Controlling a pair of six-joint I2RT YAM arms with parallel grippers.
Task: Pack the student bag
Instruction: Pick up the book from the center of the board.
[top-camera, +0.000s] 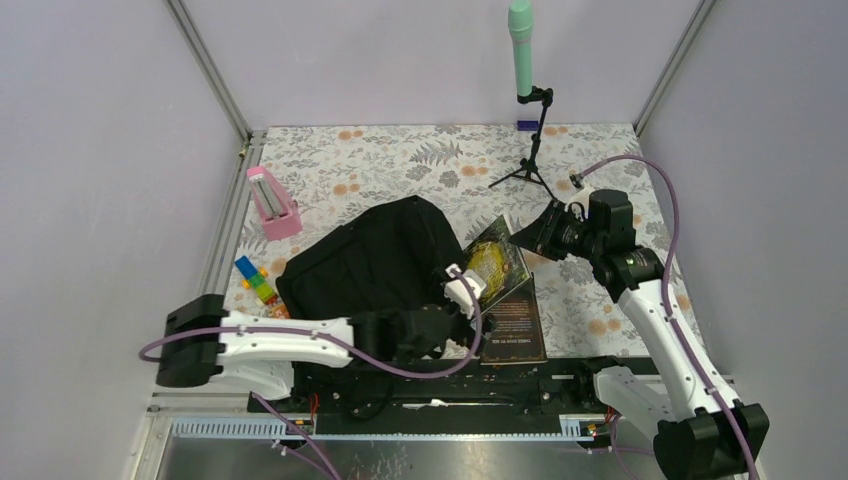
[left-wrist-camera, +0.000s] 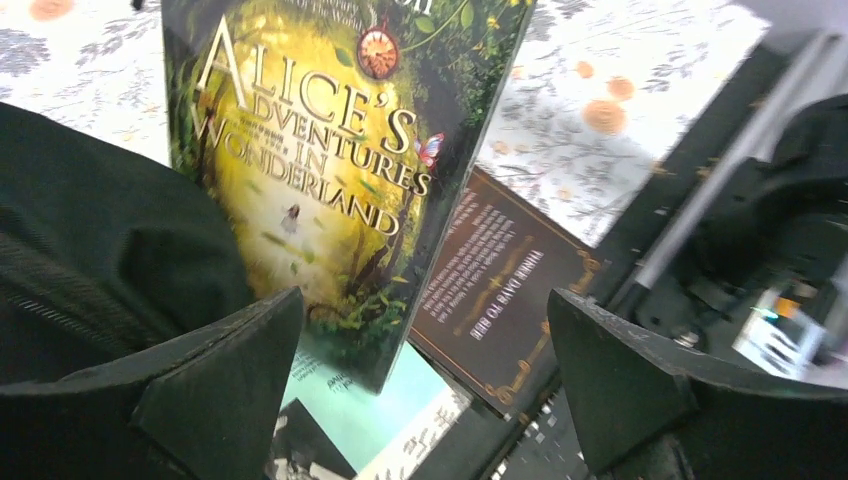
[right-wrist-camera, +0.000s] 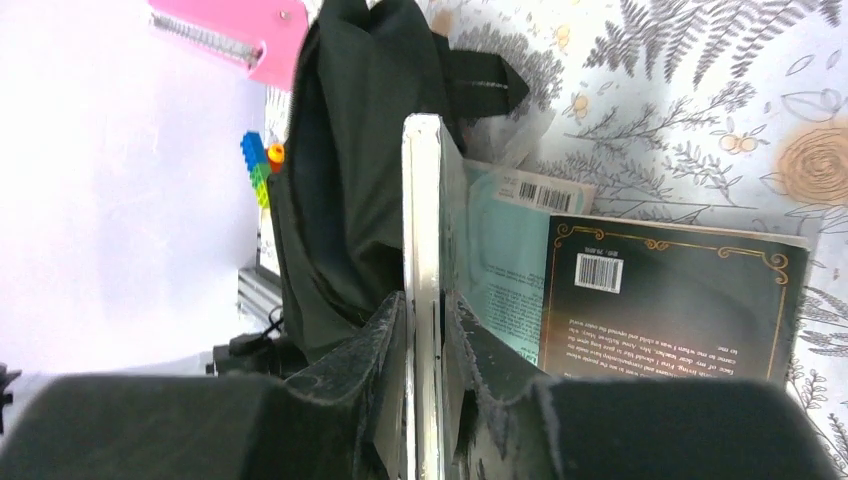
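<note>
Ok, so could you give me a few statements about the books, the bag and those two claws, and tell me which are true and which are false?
1. The right gripper is clamped on the Alice's Adventures in Wonderland book. True.
2. The left gripper grips a book too. False: its jaws stand wide open and grip nothing.
3. A dark book lies flat on the table beside the student bag. True.
4. The Alice book is already inside the bag. False: it is held up outside the bag, next to it.
5. The pink object lies on top of the bag. False: it stands on the table, apart from the bag.
</note>
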